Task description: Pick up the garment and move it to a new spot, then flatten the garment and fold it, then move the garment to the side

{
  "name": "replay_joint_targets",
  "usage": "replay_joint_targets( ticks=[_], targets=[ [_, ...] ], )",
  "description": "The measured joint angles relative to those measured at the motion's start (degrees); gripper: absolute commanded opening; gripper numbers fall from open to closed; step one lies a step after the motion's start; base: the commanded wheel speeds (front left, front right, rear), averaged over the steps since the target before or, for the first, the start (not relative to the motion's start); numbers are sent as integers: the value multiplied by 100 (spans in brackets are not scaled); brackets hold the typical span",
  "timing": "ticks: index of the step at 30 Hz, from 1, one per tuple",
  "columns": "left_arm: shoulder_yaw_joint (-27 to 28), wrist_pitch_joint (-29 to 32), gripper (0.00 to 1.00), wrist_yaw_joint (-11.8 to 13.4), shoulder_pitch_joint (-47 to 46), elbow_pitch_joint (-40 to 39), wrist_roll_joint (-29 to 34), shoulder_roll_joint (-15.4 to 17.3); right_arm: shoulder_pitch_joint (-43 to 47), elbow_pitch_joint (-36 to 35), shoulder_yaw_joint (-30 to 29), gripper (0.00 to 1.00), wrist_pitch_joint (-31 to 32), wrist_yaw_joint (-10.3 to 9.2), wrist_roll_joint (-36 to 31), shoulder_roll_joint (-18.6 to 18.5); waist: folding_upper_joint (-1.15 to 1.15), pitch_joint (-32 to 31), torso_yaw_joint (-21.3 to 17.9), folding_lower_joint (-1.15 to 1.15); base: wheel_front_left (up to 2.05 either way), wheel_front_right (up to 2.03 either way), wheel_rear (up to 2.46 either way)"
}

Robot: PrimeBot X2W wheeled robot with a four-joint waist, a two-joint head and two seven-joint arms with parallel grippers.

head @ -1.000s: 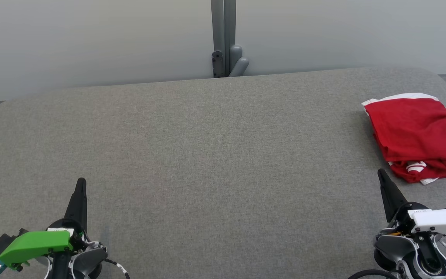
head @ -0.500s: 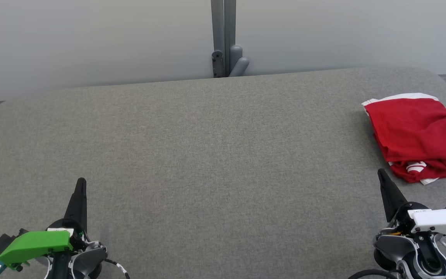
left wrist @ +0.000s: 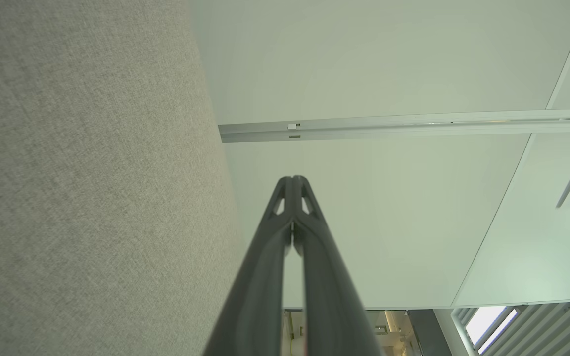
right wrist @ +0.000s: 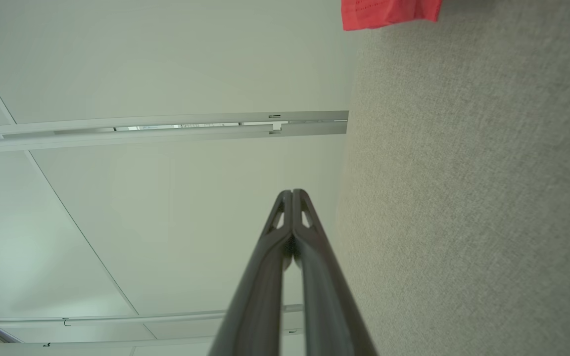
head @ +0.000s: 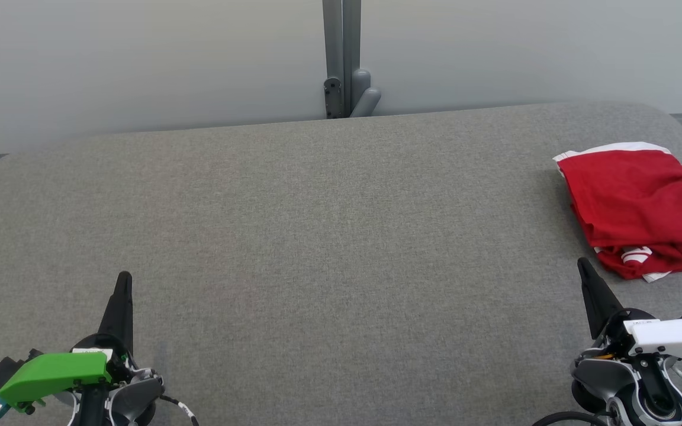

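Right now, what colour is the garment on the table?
Red with white trim, clearest in the head view.

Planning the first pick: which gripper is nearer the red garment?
Right. The right gripper sits just short of the red garment, not touching it; the left gripper is far off on the opposite side.

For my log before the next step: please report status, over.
Left gripper shut, empty. Right gripper shut, empty. Red garment folded on table's right side, untouched. Nothing in the way.
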Motion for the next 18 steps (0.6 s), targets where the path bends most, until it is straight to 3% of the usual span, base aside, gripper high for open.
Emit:
replay_joint_targets(
  ticks=[18],
  targets=[
    [0,0,0,0,0,-1,0,0,0,-1,0,0,0,0,0,0,0,0,0,0,0,0,0]
  ],
)
